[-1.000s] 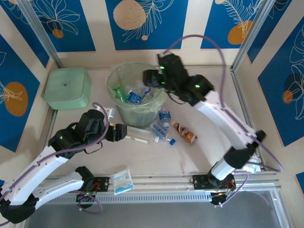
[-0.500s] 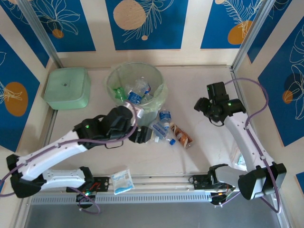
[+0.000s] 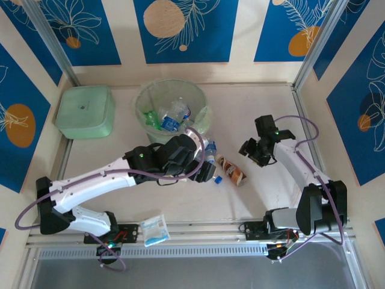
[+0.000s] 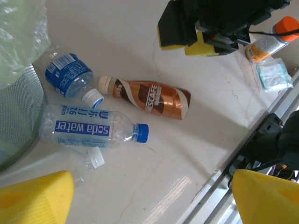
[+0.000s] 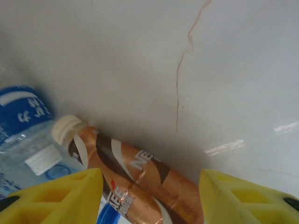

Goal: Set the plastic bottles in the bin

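Step in hand, as I read it: clearing the last loose bottles off the worktop (image 3: pixel 198 205). The bin (image 3: pixel 138 107) stands at the far middle with several bottles already inside.

4 bottles lie close together just in front of the bin:
- brown-labelled bottle (image 4: pixel 152 99), on its side
- soda water bottle (image 4: pixel 88 130), blue cap
- short blue-labelled bottle (image 4: pixel 70 74), nearest the bin wall
- long clear bottle (image 4: pixel 91 159), white cap, partly cut off at the frame edge

Left gripper (image 3: pixel 207 171): spread wide, nothing between its fingers. It hangs over the cluster, and its wrist view looks down on the soda water bottle and the long clear bottle.

Right gripper (image 3: pixel 250 149): fingers apart, pinching nothing. From overhead it sits just right of the brown-labelled bottle, near it but apart. In its wrist view the bottle runs at a slant through the gap between the 2 yellow fingers (image 5: pixel 56 196).

Judgement: both arms are at approach and no grasp is made.
- Right arm next: descend, turn the wrist so the jaws cross the bottle's width, then close. The smooth round body may roll.
- Left arm next: probably the soda water bottle. Its neighbours lie tight against it, so finger placement is narrow.
- Both arms crowd 1 small cluster, so I would sequence them.
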{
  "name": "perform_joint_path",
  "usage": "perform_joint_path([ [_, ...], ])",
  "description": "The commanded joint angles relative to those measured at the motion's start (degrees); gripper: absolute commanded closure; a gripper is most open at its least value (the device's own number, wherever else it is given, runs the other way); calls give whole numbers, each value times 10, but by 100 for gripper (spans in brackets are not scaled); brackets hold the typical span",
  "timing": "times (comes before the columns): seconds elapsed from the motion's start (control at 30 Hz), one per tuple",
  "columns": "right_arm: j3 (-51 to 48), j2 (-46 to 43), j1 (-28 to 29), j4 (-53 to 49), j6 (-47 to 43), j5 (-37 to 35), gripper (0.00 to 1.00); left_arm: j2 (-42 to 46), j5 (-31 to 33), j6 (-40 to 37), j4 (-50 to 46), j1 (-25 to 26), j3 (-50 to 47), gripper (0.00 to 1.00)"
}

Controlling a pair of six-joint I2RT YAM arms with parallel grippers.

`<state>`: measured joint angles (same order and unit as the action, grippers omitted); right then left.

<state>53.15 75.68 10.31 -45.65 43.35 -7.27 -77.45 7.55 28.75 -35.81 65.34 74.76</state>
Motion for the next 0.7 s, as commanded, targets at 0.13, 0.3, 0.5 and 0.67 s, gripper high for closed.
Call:
perform_joint_path([
  [0.13, -56, 19, 24, 46, 33, 9, 48, -40, -13, 30, 25, 1, -39, 14],
  [0.3, -91, 7, 43, 56, 58, 13, 52, -66, -26, 32, 39, 2, -33, 14],
  [0.5, -132, -55, 58, 50, 84, 27, 55, -113, -26, 27, 50, 9, -5, 13],
  [0.67, -108, -133, 52, -30, 90, -14, 55, -178, -25, 13, 45, 21, 49, 12],
])
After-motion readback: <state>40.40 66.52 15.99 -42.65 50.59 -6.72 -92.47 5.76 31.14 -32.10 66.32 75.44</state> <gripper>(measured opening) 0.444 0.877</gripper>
